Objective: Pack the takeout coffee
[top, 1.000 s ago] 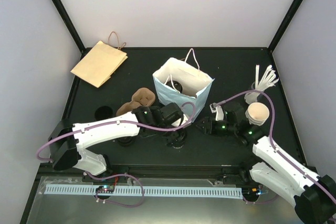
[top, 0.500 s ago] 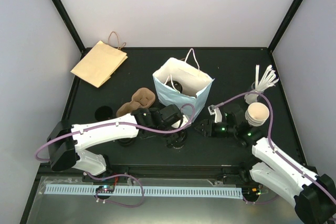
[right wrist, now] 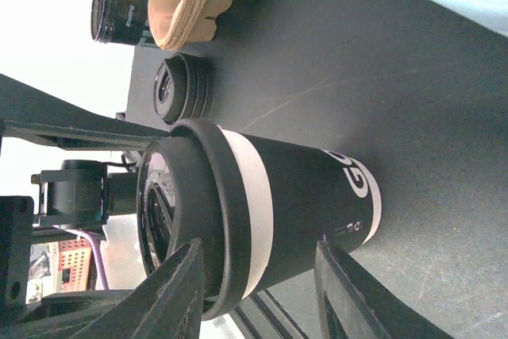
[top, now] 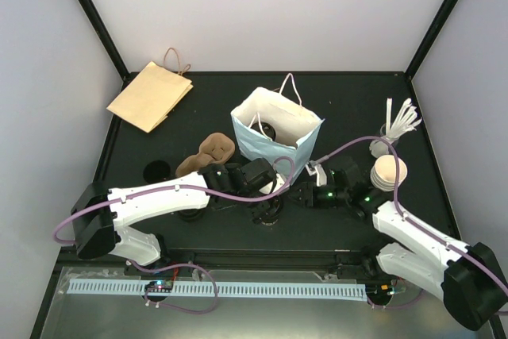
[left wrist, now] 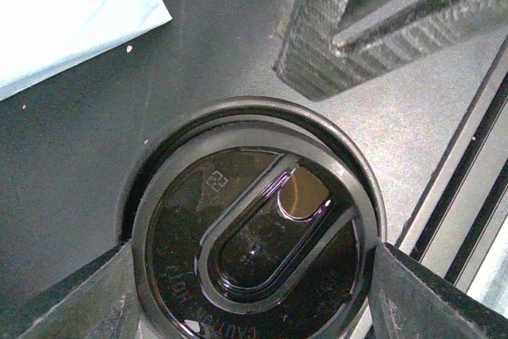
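The takeout coffee (top: 266, 210) stands upright at the table's front middle. It has a black lid (left wrist: 254, 228) and, in the right wrist view (right wrist: 294, 204), a black body with white bands. My left gripper (top: 267, 198) comes from above, and its fingers (left wrist: 95, 299) press both sides of the lid rim. My right gripper (top: 300, 193) is open, level with the cup's right side. Its gap (right wrist: 258, 275) frames the cup without visible contact. One of its fingers (left wrist: 373, 29) shows in the left wrist view.
An open white and pale-blue paper bag (top: 278, 129) stands just behind the cup, something dark inside. A brown cup carrier (top: 210, 151) and loose black lids (right wrist: 184, 89) lie left. A flat kraft bag (top: 151, 94) is far left. Stacked cups (top: 389, 171) and stirrers (top: 401, 119) stand right.
My right gripper has moved left, closer to the cup. My left gripper has stayed over the lid.
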Robot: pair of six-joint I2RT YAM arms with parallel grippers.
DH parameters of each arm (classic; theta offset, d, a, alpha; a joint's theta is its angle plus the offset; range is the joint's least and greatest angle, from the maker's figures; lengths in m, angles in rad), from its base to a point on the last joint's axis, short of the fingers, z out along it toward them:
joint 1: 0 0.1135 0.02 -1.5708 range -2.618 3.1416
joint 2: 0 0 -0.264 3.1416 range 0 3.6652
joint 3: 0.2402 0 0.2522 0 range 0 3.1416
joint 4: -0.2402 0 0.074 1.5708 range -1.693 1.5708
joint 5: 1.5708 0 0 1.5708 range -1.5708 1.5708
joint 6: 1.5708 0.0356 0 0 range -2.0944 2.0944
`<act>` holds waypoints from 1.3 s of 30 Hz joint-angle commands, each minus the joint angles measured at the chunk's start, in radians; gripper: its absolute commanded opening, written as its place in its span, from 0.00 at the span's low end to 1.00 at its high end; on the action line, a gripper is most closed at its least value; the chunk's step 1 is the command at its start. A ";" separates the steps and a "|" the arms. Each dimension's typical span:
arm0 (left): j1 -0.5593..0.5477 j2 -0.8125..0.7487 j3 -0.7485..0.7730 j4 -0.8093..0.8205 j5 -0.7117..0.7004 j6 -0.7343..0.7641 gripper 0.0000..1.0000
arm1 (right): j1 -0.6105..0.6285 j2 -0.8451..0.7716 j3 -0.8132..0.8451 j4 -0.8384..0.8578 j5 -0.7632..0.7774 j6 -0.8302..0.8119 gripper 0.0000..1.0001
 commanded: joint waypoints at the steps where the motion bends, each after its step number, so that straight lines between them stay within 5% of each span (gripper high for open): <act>1: -0.012 0.022 -0.033 -0.072 0.007 -0.020 0.63 | 0.024 0.018 -0.019 0.077 -0.027 0.018 0.41; 23: -0.008 0.031 -0.083 -0.054 0.062 -0.036 0.62 | 0.028 0.195 -0.055 0.126 0.008 0.084 0.31; 39: 0.010 0.091 -0.122 -0.050 0.146 -0.064 0.62 | 0.053 0.163 -0.126 -0.022 0.090 0.046 0.28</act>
